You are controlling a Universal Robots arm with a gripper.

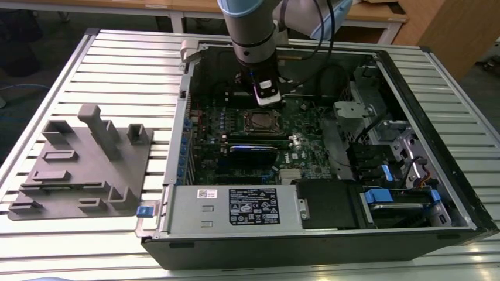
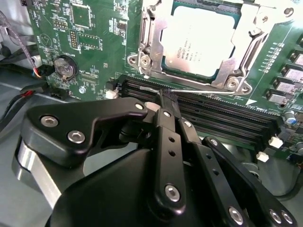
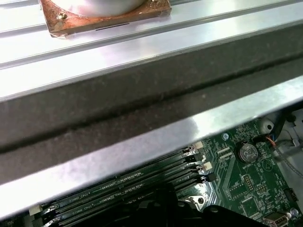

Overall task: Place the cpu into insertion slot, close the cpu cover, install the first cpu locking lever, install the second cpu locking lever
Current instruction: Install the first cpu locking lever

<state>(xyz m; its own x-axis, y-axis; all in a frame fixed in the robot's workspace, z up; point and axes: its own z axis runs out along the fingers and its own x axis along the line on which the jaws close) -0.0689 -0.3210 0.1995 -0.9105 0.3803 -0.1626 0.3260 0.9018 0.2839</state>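
– Down inside the open computer case (image 1: 437,111) on the tabletop (image 1: 117,64), where does the hand (image 2: 163,97) stand?

– Low over the green motherboard (image 2: 94,28), just beside the insertion slot (image 1: 261,122). In the second wrist view its fingers are drawn together, and a thin silver locking lever (image 2: 203,91) runs right through their tips, so I judge it pinched on that wire.

– And the cpu (image 2: 203,42)?

– Seated in the slot, pale top face up. The cpu cover (image 2: 147,35) lies down around it like a frame, with the chip showing through its window. I cannot tell whether either lever is hooked home.

– So what could go wrong?

– Mostly the grip. That lever is a slim, springy rod held only at the very fingertips. If it rolls or slides out under load, I'd expect it to snap back, and the cover could lift with it.

– Anything nearby at risk?

– The long black memory slots (image 2: 222,116) sit touching-close beneath the fingertips, with a white latch (image 2: 111,93) just beside them. A slightly low or skewed sweep could scrape or catch there. The coin battery (image 2: 65,67) is farther off and looks safe.

– And the chip itself?

– If the lever is pushed sideways instead of along its arc, it may miss its hook and leave the cover unevenly clamped. That would press the cpu crookedly into the socket, and the contacts beneath are hidden, so any damage would go unseen.
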